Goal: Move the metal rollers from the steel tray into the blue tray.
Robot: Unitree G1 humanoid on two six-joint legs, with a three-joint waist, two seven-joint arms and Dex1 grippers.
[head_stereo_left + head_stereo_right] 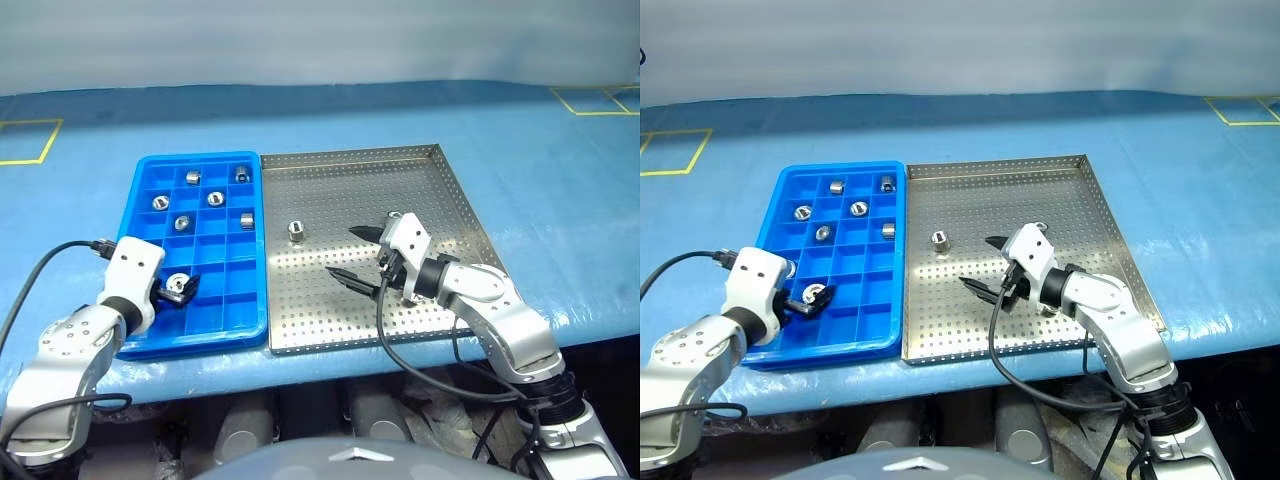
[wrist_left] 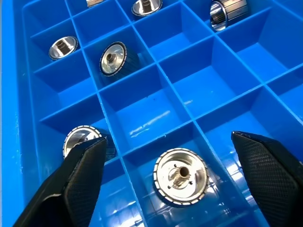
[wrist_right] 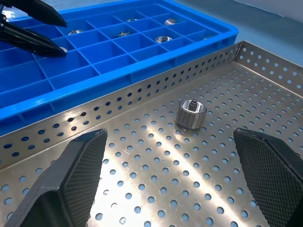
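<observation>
Left gripper [image 2: 182, 189] wide open, empty, over a roller [image 2: 180, 177] seated near the blue tray's [image 1: 140, 345] front-left corner, could nudge it lifting; right gripper [image 1: 362, 256] open, empty, may knock the last roller [image 1: 296, 230] near steel tray's left rim.

Bright blue tray [image 1: 140, 338], gridded into square cells, set edge to edge with perforated steel tray [image 1: 455, 205] on that tray's left side. 8 shiny metal rollers [image 1: 213, 198] seated in separate blue cells, some upright, some on their sides. 1 roller [image 1: 296, 230] upright on steel floor, near its left rim.
</observation>
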